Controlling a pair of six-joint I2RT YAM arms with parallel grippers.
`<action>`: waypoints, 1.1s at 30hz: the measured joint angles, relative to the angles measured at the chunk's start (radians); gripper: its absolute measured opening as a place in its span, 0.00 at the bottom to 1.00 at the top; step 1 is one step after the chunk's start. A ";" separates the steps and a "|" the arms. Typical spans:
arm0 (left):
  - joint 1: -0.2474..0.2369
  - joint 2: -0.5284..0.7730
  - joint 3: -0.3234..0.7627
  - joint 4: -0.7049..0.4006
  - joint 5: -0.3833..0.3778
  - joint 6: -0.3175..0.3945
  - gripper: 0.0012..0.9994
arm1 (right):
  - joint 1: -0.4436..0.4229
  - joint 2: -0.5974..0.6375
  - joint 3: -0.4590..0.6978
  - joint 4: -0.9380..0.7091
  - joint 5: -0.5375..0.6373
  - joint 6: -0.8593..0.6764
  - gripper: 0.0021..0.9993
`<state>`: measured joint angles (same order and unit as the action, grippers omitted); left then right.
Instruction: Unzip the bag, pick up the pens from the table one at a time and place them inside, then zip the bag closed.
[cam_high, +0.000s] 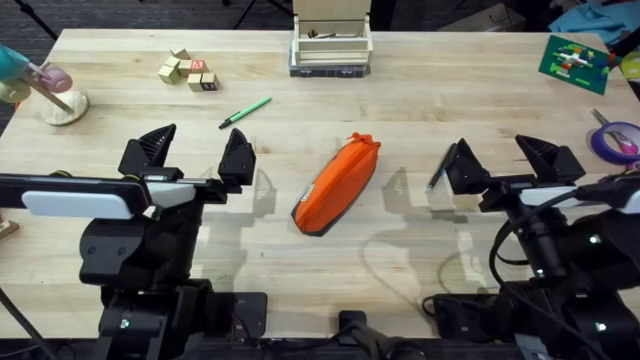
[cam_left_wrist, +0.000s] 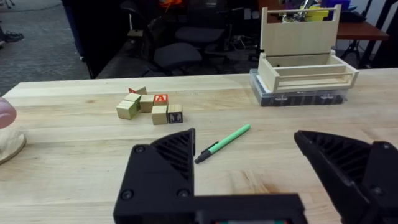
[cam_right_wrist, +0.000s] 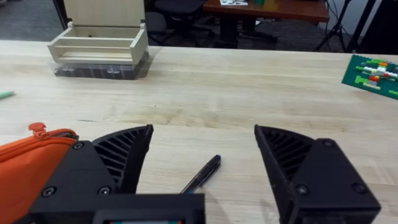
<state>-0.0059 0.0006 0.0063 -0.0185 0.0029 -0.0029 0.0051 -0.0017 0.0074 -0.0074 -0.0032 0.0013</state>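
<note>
The orange bag (cam_high: 337, 185) lies diagonally in the middle of the table (cam_high: 420, 90), its zipper looking closed and its pull tab at the far end. The bag's end (cam_right_wrist: 31, 152) also shows in the right wrist view. A green pen (cam_high: 245, 112) (cam_left_wrist: 222, 143) rests beyond my left gripper (cam_high: 195, 152) (cam_left_wrist: 244, 137), which is open and holds nothing, to the left of the bag. A thin dark pen (cam_high: 436, 178) (cam_right_wrist: 202, 174) lies on the table under my right gripper (cam_high: 505, 160) (cam_right_wrist: 204, 134), near its left finger. That gripper is also open and holds nothing, to the right of the bag.
Small wooden blocks (cam_high: 188, 72) (cam_left_wrist: 149, 107) sit at the back left. A wooden box (cam_high: 331, 40) (cam_left_wrist: 305, 56) stands at the back centre. A green brick plate (cam_high: 573, 62) and a purple tape roll (cam_high: 617, 140) are at the right edge, a round wooden stand (cam_high: 62, 100) at the left.
</note>
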 joint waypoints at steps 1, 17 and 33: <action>0.000 0.000 0.000 0.000 0.000 0.000 0.99 | 0.000 0.000 0.000 0.000 0.000 0.000 1.00; 0.000 0.000 0.000 -0.010 0.014 0.000 0.99 | 0.000 0.000 0.002 -0.012 -0.003 0.002 1.00; 0.002 0.003 0.366 -0.586 0.150 0.002 0.99 | 0.000 0.002 0.248 -0.482 -0.110 0.013 1.00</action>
<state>-0.0040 0.0036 0.3722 -0.6046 0.1530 -0.0006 0.0051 -0.0002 0.2555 -0.4897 -0.1132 0.0143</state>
